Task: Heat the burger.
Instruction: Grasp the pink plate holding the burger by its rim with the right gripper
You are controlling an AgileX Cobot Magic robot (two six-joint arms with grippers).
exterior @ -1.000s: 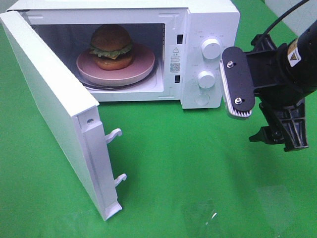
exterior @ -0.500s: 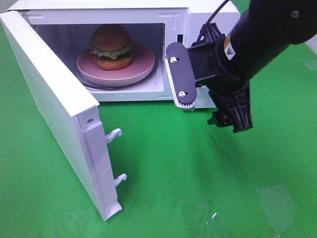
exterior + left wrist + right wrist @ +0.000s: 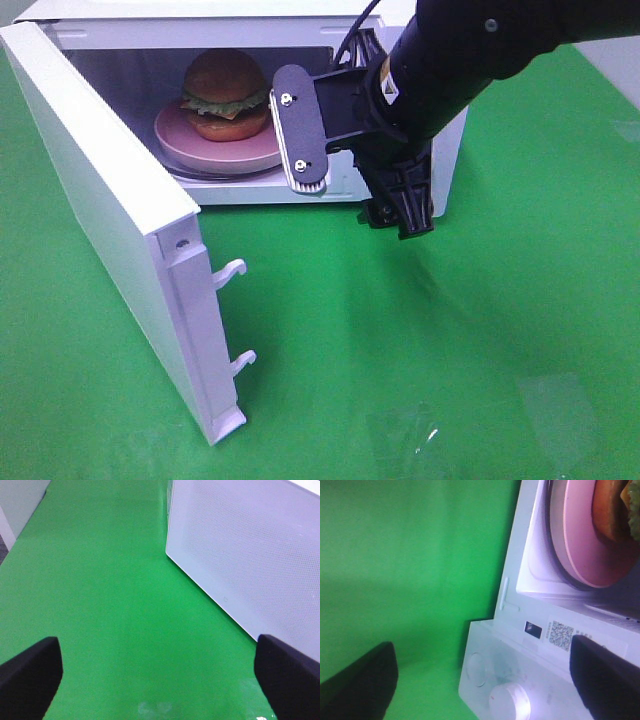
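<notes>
Ext high cam: microwave (image 3: 240, 195) sits at the back of the green cloth (image 3: 450, 350), its door (image 3: 100, 200) swung wide open on my left side of the pic. The burger (image 3: 224, 95) is inside the cavity, upright, centred on a pink plate (image 3: 200, 145), bun on top w/ green lettuce showing at the edge. R arm reaches in from upper right and blocks the control panel. The right gripper (image 3: 357, 207) hangs just in front of the oven's front face, near the cavity's right edge. Its jaws are spread wide w/ nothing between them, and one flat finger pad overlaps the plate's right rim in the pic. Can't tell if that pad is past the opening or just in front of it. L arm not in this view. L wrist cam: left gripper (image 3: 160, 680) w/ both black fingertips (image 3: 30, 675) at the pic's edges, spread far apart, empty, only green cloth between them. A white dotted panel (image 3: 250, 555) stands on the cloth ahead. Can't tell from here which part of the oven it is. R wrist cam: black fingers (image 3: 360, 680) far apart again, holding nothing. Beyond them I see the oven's front w/ a knob (image 3: 509, 700), a QR sticker (image 3: 562, 635), the pink plate's rim and a bit of the burger on it inside the cavity.
</notes>
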